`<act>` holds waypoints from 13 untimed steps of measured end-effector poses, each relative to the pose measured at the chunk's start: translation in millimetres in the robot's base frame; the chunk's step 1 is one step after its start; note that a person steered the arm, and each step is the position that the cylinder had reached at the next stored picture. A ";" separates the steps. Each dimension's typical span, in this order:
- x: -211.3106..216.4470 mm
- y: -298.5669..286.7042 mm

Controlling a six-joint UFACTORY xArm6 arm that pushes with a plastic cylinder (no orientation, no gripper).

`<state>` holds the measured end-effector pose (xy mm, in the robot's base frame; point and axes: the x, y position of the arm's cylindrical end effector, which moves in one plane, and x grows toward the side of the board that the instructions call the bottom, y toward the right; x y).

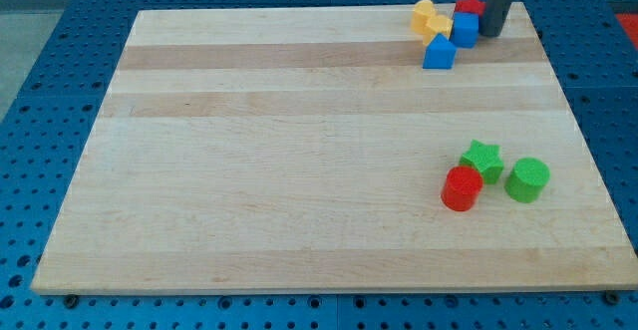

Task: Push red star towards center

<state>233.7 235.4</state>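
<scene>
The red star (468, 5) sits at the board's top right edge, partly hidden behind a blue cube (465, 29). My tip (490, 34) stands just to the right of the blue cube and just below and right of the red star, close to both. The rod rises out of the view's top. Whether the tip touches either block cannot be told.
Two yellow blocks (430, 19) lie left of the red star. A blue house-shaped block (439, 53) lies below them. At the lower right are a green star (482, 159), a red cylinder (462, 188) and a green cylinder (527, 179). The board's right edge (563, 101) is near.
</scene>
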 end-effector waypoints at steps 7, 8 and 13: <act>61.9 -138.6; 50.9 -138.8; 46.7 -235.7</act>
<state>280.4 -0.3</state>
